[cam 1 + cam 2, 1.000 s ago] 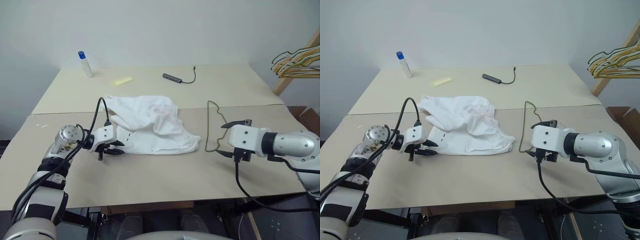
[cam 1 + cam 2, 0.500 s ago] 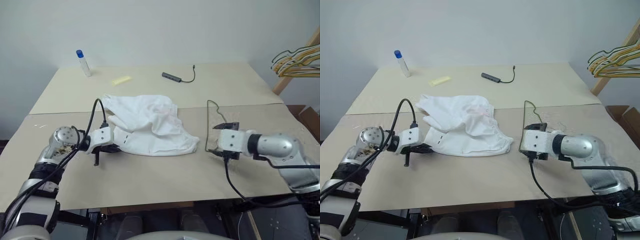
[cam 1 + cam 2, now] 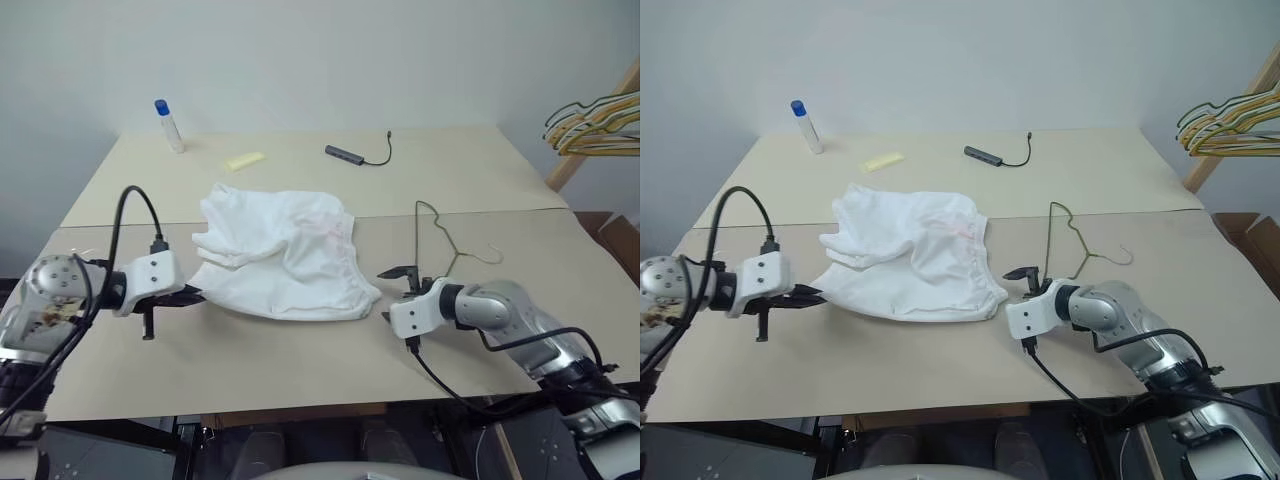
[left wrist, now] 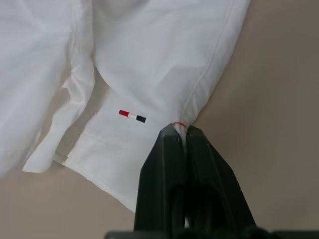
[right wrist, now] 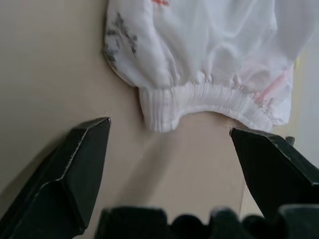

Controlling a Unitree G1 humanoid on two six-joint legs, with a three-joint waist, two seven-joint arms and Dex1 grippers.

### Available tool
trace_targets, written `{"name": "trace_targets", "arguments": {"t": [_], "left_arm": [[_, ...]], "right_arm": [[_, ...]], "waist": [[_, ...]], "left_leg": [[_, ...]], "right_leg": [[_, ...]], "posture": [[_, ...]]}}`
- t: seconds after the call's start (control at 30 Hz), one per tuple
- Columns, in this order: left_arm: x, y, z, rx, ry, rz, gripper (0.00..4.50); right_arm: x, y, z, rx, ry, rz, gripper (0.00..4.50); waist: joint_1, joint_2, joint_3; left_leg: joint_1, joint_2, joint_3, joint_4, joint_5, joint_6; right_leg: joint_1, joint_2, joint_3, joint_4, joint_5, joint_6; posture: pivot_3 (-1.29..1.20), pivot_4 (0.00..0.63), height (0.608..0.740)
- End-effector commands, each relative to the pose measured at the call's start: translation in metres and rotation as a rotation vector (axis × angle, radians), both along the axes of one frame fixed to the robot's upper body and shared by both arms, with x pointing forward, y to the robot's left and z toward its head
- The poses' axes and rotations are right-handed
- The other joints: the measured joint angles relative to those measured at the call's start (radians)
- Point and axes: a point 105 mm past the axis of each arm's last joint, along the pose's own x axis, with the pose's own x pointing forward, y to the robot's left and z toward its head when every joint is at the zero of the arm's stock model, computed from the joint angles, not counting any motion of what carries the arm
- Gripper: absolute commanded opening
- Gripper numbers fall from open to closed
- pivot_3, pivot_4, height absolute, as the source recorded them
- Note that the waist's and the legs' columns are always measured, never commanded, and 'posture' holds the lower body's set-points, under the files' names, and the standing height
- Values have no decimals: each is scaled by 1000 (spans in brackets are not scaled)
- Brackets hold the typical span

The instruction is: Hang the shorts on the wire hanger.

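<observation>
The shorts [image 3: 285,255] lie crumpled on the tabletop [image 3: 300,370], between the two arms. The left pincer [image 4: 180,133] is clamped on a hem corner at the cloth's left edge, its black fingers pressed together with white fabric pinched between the tips; a small red, white and dark tag sits just beside the grip. From the head views that corner looks drawn outward and slightly raised, which would be a way to stretch the cloth flat and keep one side anchored.

The right pincer [image 5: 169,149] stands wide apart, empty, aimed at the gathered elastic waistband [image 5: 209,102] near the cloth's right corner. It is close to the band but not touching. Judging by that aim, the likely next step is a grasp on the waistband so both arms can lift and spread the shorts.

The wire hanger [image 3: 440,245] lies flat on the tabletop just behind the right arm, its hook pointing away to the right, apart from the cloth. Nothing hangs on it yet, so the task is at an early stage.
</observation>
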Motion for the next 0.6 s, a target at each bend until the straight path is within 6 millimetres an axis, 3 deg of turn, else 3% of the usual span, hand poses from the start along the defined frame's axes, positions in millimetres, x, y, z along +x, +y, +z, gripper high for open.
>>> {"name": "trace_targets", "arguments": {"t": [0.03,0.13,0.23,0.6], "left_arm": [[-1,-3,19,-15,-65,4,34],[-4,-6,21,-26,-73,13,34],[-7,-8,22,-32,-78,20,0],[-19,-1,23,-28,-64,52,0]], "right_arm": [[-1,14,6,54,23,55,4500],[-1,18,0,29,41,95,4500],[-2,24,-5,31,106,118,3903],[6,23,-16,2,127,107,266]], "waist": [[2,0,0],[5,0,0],[7,-2,0],[26,-2,0]], "left_leg": [[0,0,0,0,0,0],[1,0,0,0,0,0],[3,0,0,-1,0,0],[6,0,0,-2,0,0]], "right_leg": [[0,0,0,0,0,0],[1,0,0,0,0,0],[2,0,0,0,0,0],[3,0,1,3,0,-1]], "posture": [[94,0,740],[119,0,740],[135,0,740],[166,0,740]]}}
